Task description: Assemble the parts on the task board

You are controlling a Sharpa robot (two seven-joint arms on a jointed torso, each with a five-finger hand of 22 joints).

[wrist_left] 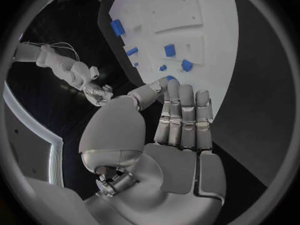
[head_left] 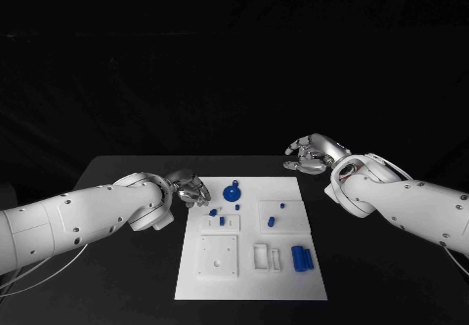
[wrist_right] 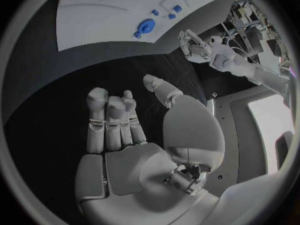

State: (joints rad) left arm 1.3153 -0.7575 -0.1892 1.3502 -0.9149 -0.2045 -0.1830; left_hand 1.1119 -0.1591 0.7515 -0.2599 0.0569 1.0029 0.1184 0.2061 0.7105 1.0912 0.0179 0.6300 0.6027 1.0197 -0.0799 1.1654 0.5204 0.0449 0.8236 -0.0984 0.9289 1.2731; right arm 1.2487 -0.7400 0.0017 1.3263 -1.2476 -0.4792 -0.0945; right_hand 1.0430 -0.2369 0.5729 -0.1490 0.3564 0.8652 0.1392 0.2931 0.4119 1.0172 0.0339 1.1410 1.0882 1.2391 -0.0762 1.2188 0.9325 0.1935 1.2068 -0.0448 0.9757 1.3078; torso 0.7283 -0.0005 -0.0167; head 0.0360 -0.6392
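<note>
Bare black desk [head_left: 117,271] is lying open on both sides of the task board [head_left: 249,284] and behind its far edge. Left robot hand [head_left: 188,189] is hovering at the board's far left edge, holding nothing, crowding the blue round part [head_left: 232,193]. Right robot hand [head_left: 314,153] is sitting off the far right corner, fingers loose, empty. Small blue parts [head_left: 302,258] are cluttering the board's middle and right side; its near strip is staying free.

Both arms are smooth white shells dotted with small dark screw heads. The left arm [head_left: 88,220] trails thin pale cables beneath it; the right arm [head_left: 411,203] carries a pale loop near its wrist. Each robot hand, left [head_left: 188,189] and right [head_left: 314,153], is silver metal with segmented fingers, rounded thumb housing and flat palm plates.
</note>
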